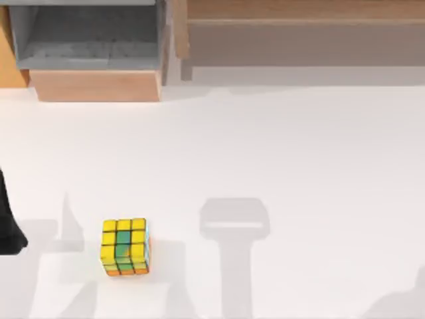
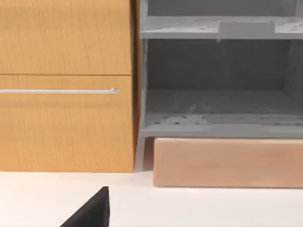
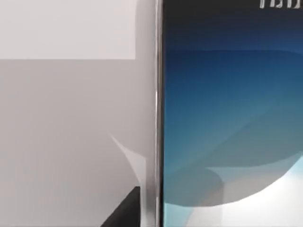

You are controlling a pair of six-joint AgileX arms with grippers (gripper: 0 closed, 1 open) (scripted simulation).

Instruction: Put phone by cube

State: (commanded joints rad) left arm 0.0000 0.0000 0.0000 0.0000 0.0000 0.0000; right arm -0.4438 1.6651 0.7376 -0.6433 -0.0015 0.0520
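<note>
The cube (image 1: 125, 246) sits at seven o'clock on the white desk (image 1: 299, 146) while the phone (image 3: 227, 123) looms close before the right wrist camera, grip state impossible to tell, so a misjudged grasp could let it slip.

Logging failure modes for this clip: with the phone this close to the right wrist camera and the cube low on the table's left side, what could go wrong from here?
1. The phone sits very close to the right wrist camera, its edge beside a dark tip; how it is held cannot be told, so it might slip.
2. The cube stands free on the white table; a low approach might knock it.
3. The left arm waits at the table's left edge, near the cube, and might crowd the placement.
</note>
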